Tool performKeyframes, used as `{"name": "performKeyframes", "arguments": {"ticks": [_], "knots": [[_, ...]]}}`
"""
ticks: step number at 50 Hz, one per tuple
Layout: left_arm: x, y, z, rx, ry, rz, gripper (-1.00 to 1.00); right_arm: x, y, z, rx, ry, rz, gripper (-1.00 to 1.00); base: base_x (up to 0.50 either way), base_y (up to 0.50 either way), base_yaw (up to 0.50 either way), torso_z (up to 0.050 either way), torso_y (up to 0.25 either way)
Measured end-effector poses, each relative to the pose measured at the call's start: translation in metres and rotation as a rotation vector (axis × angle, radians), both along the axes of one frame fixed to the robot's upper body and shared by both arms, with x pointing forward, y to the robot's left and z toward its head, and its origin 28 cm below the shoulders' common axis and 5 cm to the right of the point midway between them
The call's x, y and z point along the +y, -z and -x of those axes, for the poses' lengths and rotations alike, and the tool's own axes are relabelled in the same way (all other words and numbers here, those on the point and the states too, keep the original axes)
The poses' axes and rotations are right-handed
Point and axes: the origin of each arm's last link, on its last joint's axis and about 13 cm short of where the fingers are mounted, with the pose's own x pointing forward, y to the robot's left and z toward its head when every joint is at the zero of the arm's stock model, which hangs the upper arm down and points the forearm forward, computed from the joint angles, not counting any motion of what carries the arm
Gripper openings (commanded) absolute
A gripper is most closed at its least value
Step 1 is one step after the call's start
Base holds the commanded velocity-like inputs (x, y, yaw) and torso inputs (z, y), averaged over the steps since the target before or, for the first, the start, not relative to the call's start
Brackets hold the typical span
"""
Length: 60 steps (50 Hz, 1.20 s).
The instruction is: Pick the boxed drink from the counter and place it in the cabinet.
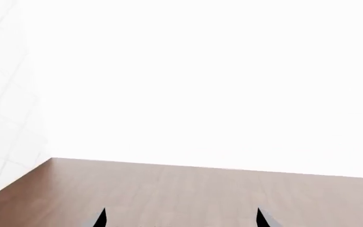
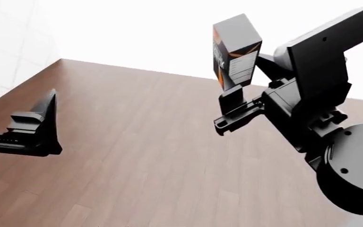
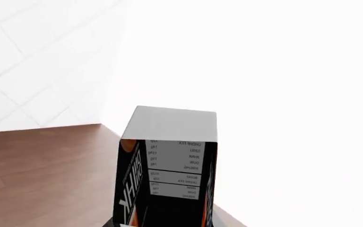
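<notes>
Boxed drink (image 2: 235, 49): grey top and side, orange-and-black front, white label panel with small grey print. Right wrist view showed it the same (image 3: 168, 165), black face with white lettering. Right gripper (image 2: 232, 106) was black, left gripper (image 2: 27, 127) too. Floor (image 2: 137, 156) was brown wood-grain planks. Wall (image 3: 36, 61) was white with a faint tile grid; the rest of the background washed out white.

Right gripper (image 2: 233, 97) clamps the lower end of the drink (image 2: 234, 49) and holds it up in the air, tilted, grey top up, orange-and-black side and white label showing. Left gripper (image 2: 14, 111) sits low at the left, jaws apart, nothing in it. Wood floor (image 2: 137, 151) below both; bright white wall (image 2: 143, 33) behind.
</notes>
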Motion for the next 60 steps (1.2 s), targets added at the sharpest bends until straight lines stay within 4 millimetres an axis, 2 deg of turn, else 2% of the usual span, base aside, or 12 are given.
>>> {"name": "performKeyframes", "arguments": {"ticks": [60], "knots": [[0.0003, 0.0014, 0.0004, -0.012, -0.003, 0.003, 1.0, 0.0059, 0.0029, -0.0039, 0.011, -0.027, 0.026, -1.0, 0.03, -0.06, 0.5, 0.0, 0.001]]}}
